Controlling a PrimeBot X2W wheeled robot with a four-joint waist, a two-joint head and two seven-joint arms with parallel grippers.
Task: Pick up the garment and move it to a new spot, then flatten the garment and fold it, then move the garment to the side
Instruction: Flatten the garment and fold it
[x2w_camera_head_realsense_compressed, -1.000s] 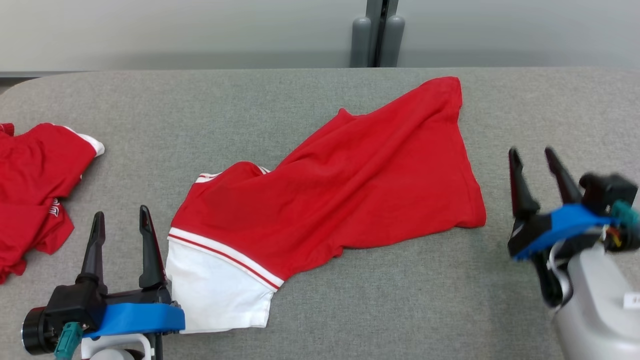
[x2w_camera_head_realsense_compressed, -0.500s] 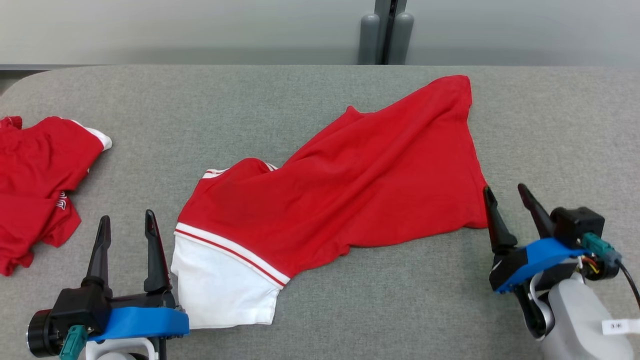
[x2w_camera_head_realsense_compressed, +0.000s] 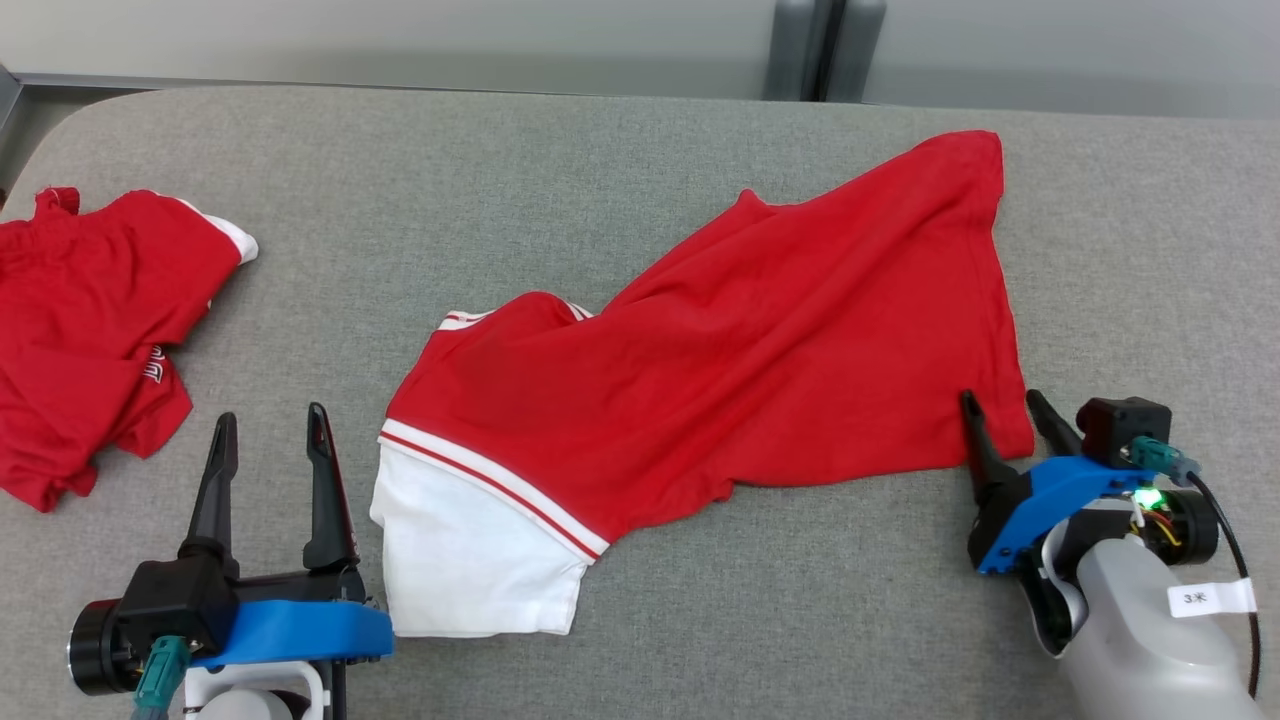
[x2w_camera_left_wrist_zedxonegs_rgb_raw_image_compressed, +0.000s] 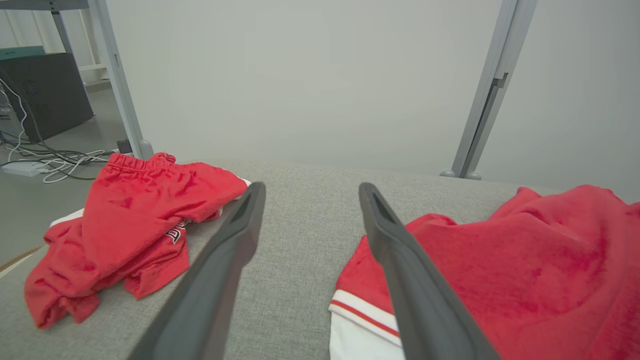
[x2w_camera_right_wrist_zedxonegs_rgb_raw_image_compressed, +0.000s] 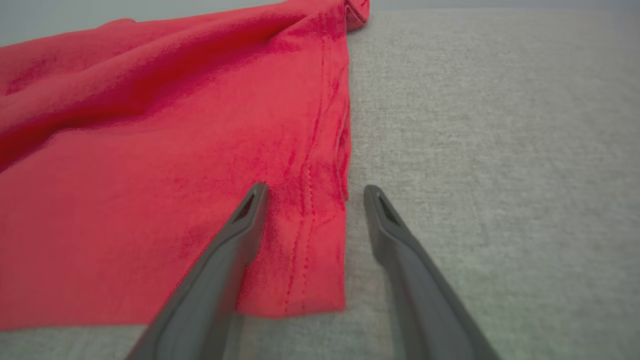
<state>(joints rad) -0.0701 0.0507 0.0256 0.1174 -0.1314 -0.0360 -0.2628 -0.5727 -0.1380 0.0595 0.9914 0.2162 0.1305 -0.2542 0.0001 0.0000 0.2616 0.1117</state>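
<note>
Right gripper (x2w_camera_head_realsense_compressed: 999, 398), spread wide, straddles a hem corner, the likeliest hold, of the limp, seemingly light garment (x2w_camera_head_realsense_compressed: 750, 350); left gripper (x2w_camera_head_realsense_compressed: 272, 414) gapes empty.

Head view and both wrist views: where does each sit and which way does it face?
Head view: on the head, looking down at the grey table and red garment; left claw and right claw show, open.
Left wrist view: on the left wrist, facing across the table toward the wall; own fingers.
Right wrist view: on the right wrist, low over the garment's corner; own fingers.
Shared: head and left wrist views both show the second red heap.
</note>
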